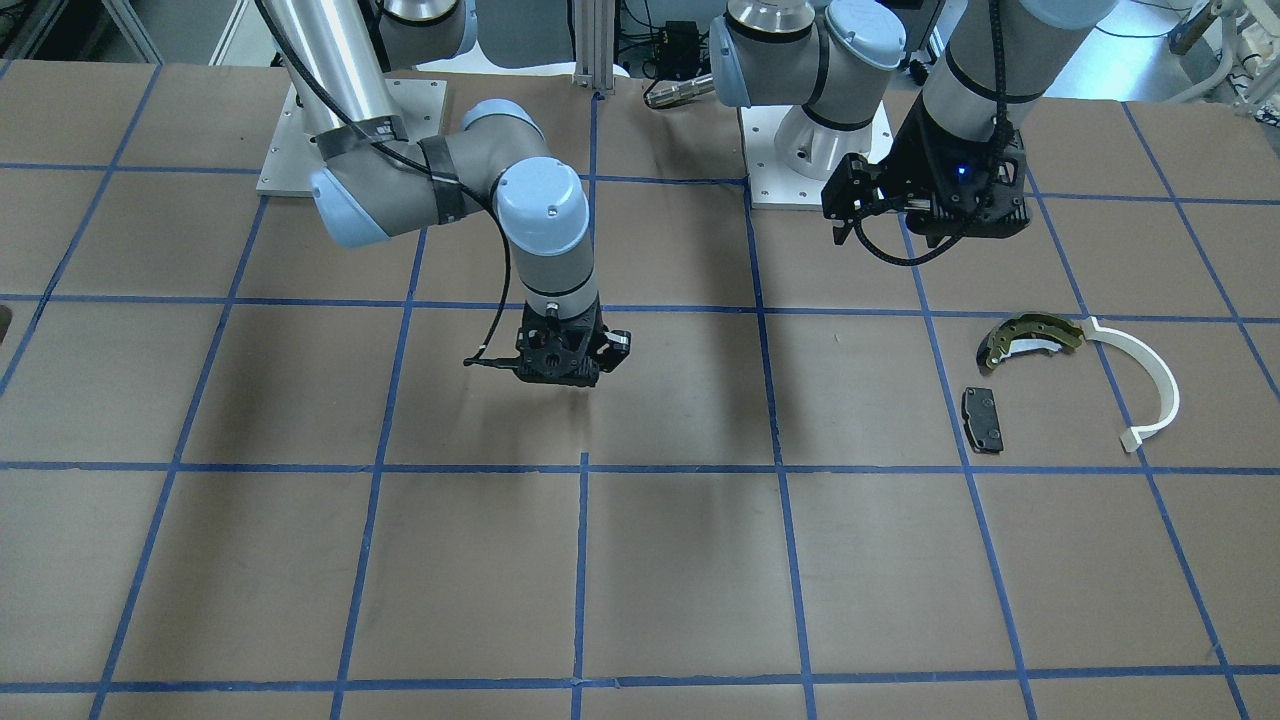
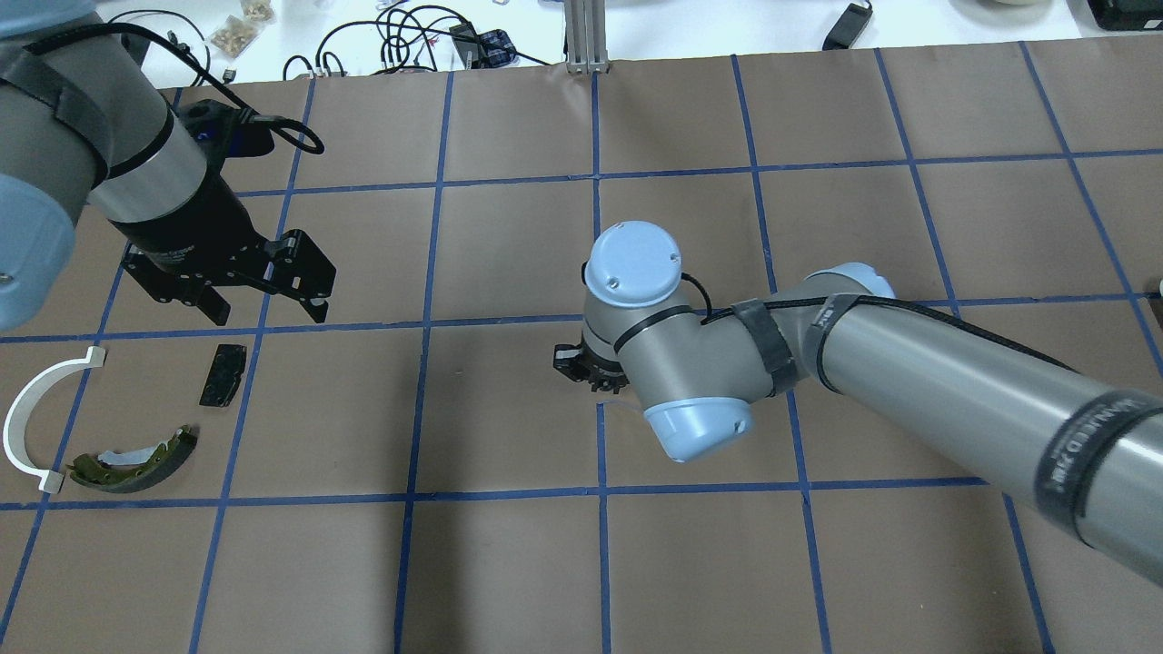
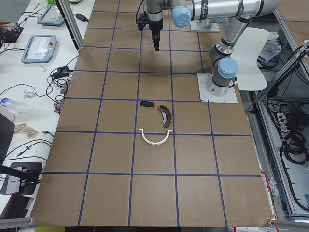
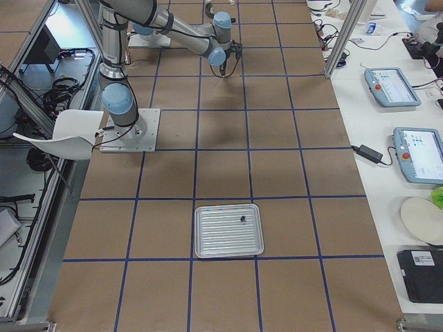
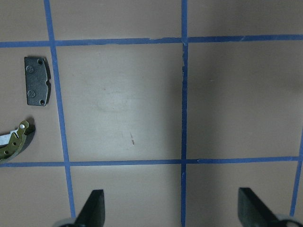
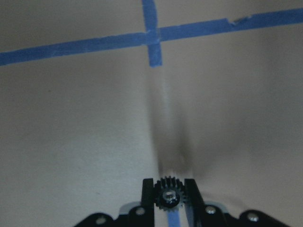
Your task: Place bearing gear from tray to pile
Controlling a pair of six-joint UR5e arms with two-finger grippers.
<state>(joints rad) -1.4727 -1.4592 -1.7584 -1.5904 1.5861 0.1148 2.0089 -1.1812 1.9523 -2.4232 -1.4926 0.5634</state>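
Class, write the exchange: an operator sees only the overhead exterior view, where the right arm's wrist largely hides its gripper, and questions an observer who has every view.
Operator: Is that arm carrying anything?
Observer: Yes. The right wrist view shows the right gripper shut on the bearing gear.
Operator: What would it have picked from? Nothing shows here.
Observer: The exterior right view shows the tray toward the robot's right end of the table, with one small dark part on it.
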